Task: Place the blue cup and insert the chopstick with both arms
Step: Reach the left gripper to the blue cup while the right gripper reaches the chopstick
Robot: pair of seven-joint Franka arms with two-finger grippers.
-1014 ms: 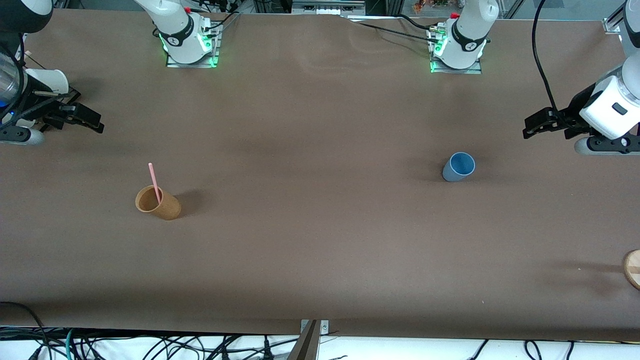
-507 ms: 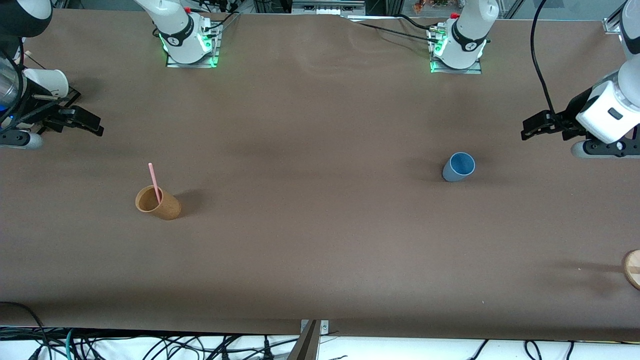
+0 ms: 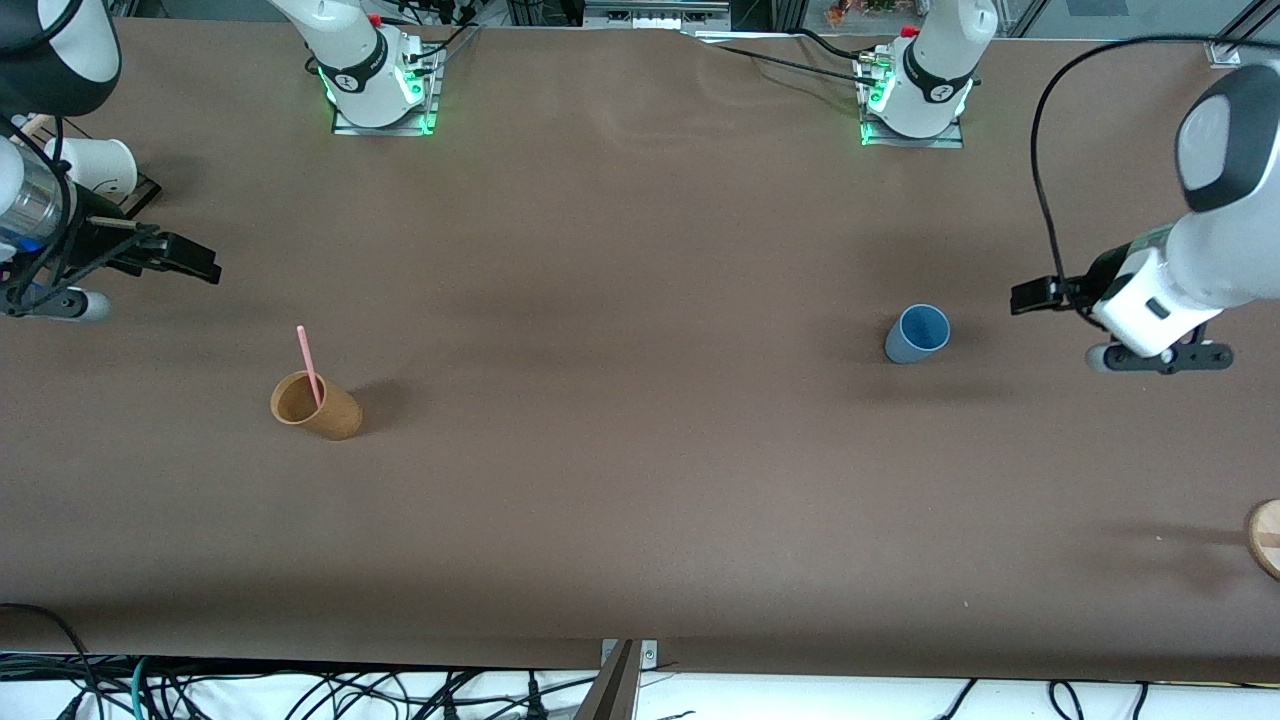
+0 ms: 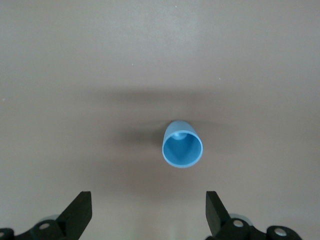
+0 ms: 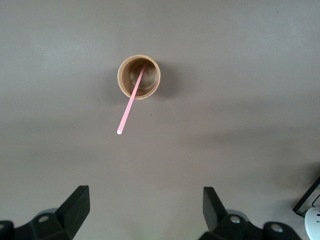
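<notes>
Left claw hangs spread beside the blue cup; right claw spread too.

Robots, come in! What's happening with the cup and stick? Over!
Left end effector open, over table beside blue cup. Right end effector open, empty. Chopstick standing in tan cup. Nothing in the way.

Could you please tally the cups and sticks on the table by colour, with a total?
Blue cup: 1
Tan cup: 1
White cup: 1
Pink chopstick, standing in the tan cup: 1
Total: 4
</notes>
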